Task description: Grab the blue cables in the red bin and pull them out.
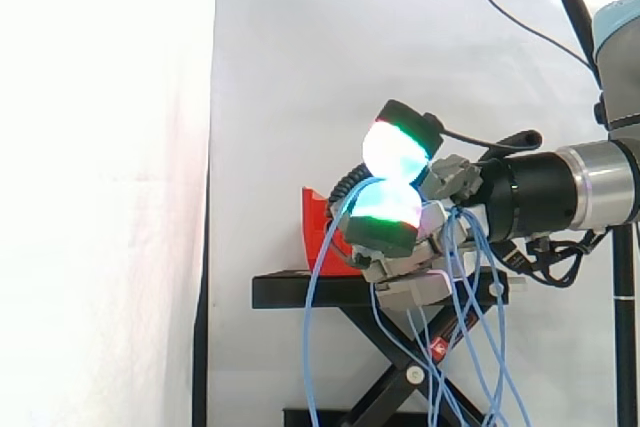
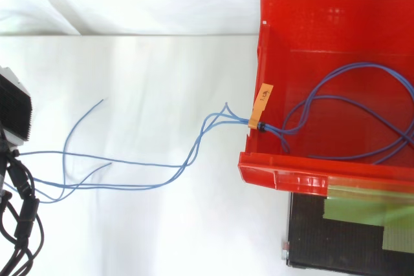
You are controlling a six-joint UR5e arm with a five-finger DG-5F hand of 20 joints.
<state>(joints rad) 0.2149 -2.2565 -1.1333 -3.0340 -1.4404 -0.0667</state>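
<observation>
Pull's underway but not done, I'd say. The hand (image 1: 392, 209) has its glowing pads (image 1: 398, 150) pressed together, pinching the cables (image 2: 270, 130), out left of the bin (image 2: 284, 176), which sits on the stand (image 1: 330, 290). From above, big loops of the cables lie inside the bin, the bundle crosses its left wall, and the loose strands trail off left. Next move, I reckon: keep the pinch tight and pull further left until the loops clear the wall, and mind the tie snagging there. An orange tag (image 2: 262, 103) sits on the bundle; its writing's too small to read.
</observation>
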